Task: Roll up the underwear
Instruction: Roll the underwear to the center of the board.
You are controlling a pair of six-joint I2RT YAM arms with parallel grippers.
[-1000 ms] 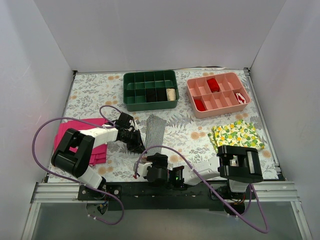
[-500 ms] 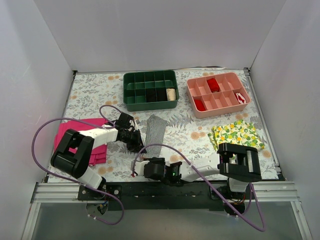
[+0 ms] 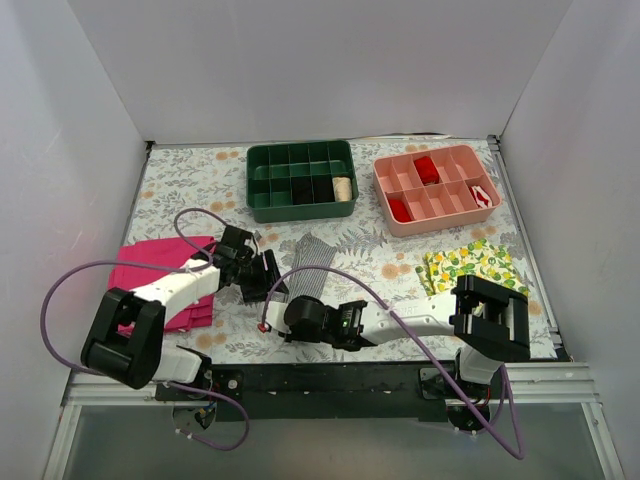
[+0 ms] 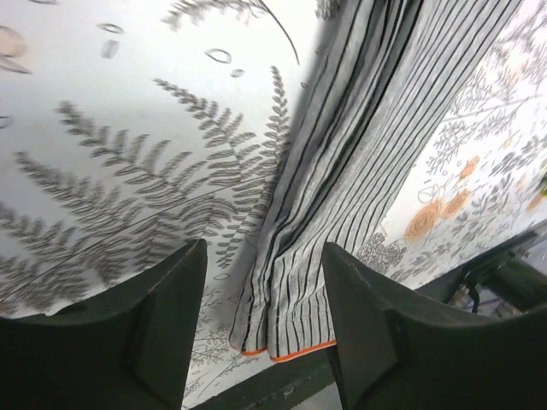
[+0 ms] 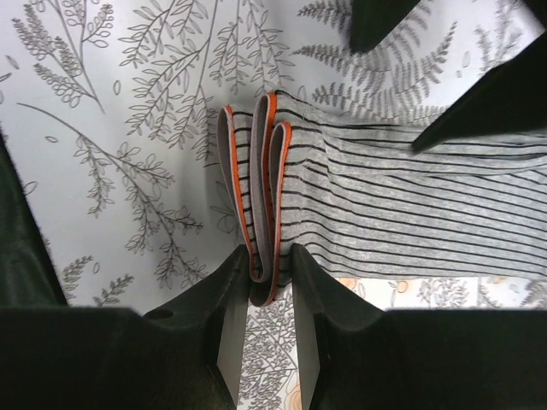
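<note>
The underwear [image 3: 311,262] lies folded into a long grey striped strip on the leaf-print table. In the right wrist view its near end [image 5: 261,184] is doubled over, and the orange trim shows in several layers. My right gripper [image 5: 263,266] is closing on this folded waistband end, one finger [image 5: 224,299] on each side. My left gripper [image 4: 263,286] hangs open just above the same end of the strip [image 4: 367,145], its fingers [image 4: 128,325] clear of the fabric. From above, both grippers [image 3: 268,283] [image 3: 286,310] meet at the strip's near end.
A green divided tray [image 3: 298,147] and a pink divided tray [image 3: 446,150] holding small rolled items stand at the back. A magenta cloth [image 3: 150,272] lies at the left and a lemon-print cloth [image 3: 472,268] at the right. Purple cables loop over both arms.
My left gripper has opened and let go of the underwear. My right gripper has partly closed around the folded waistband.
</note>
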